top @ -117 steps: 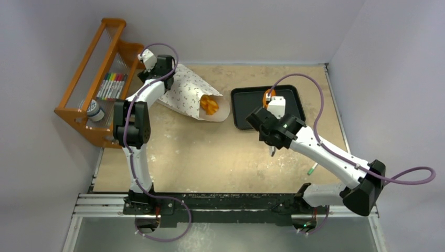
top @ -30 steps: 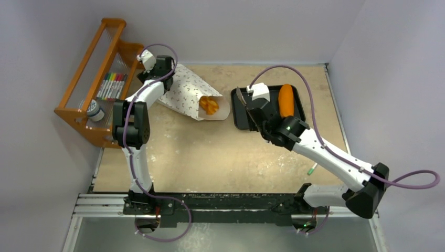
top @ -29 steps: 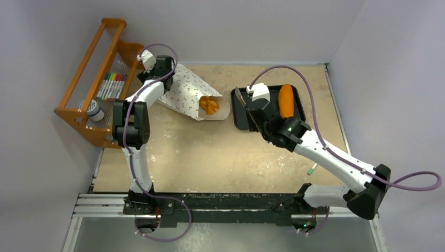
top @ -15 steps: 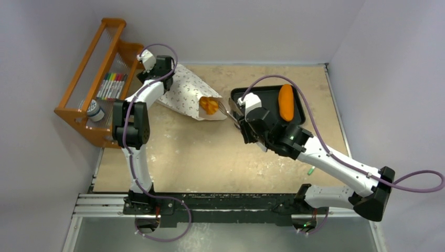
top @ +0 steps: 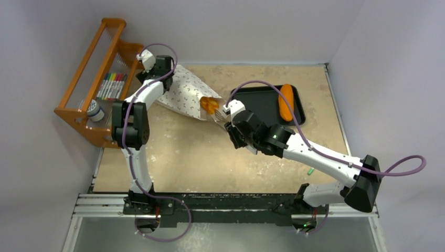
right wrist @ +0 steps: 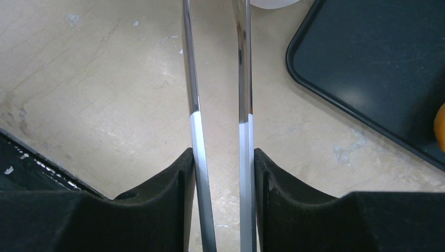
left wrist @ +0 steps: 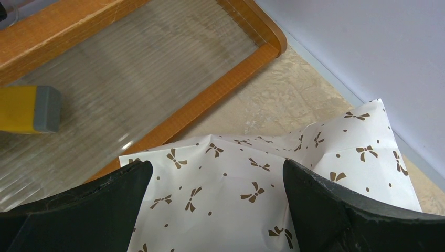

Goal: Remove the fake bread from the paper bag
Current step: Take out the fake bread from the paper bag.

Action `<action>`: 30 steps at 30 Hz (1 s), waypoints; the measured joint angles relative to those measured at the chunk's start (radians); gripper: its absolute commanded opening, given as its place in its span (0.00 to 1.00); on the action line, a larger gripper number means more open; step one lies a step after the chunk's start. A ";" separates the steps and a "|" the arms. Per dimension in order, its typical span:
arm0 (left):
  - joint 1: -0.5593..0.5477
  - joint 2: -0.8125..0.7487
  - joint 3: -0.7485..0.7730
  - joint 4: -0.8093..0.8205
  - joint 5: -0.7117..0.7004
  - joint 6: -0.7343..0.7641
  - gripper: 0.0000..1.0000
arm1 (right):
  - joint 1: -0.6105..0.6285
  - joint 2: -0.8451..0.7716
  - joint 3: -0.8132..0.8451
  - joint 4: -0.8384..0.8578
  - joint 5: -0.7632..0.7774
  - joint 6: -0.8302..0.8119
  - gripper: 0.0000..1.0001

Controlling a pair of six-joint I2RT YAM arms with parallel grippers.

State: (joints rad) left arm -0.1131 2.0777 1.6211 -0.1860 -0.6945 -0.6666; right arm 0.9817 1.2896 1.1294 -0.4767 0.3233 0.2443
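The right gripper (right wrist: 223, 173) is closed about halfway around a pair of metal tongs (right wrist: 195, 105), its black fingers pressing on the outside of the two blades, which run nearly parallel with a narrow gap between them. From above, the tongs reach out over the table (top: 183, 157) toward the open mouth of the white paper bag (top: 181, 93), their tips just beside its edge. One orange piece of fake bread (top: 210, 105) lies just inside that mouth. A long golden loaf (top: 286, 102) lies on the black tray (top: 260, 100) to the right of the bag. The left gripper (left wrist: 215, 168) is spread wide above the far end of the bag, one finger to each side of the bow-printed paper, gripping nothing; whether it touches the paper is unclear. An orange rack (top: 89, 68) holding coloured markers (top: 111, 86) stands at the table's left edge.
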 measured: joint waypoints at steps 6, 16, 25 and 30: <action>0.000 -0.002 0.000 -0.006 -0.005 0.005 1.00 | -0.005 0.021 -0.009 0.041 -0.003 -0.025 0.43; 0.000 -0.002 0.010 -0.022 -0.013 0.006 1.00 | -0.171 0.140 -0.010 0.175 -0.058 -0.139 0.42; 0.000 -0.002 0.011 -0.029 -0.018 0.009 1.00 | -0.215 0.266 -0.010 0.280 -0.137 -0.231 0.45; 0.000 -0.002 0.011 -0.029 -0.019 0.014 1.00 | -0.216 0.309 -0.006 0.317 -0.163 -0.262 0.52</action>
State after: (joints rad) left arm -0.1131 2.0754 1.6325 -0.2146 -0.7136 -0.6525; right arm 0.7662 1.5986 1.1229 -0.1593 0.1604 -0.0174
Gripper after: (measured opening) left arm 0.998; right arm 0.494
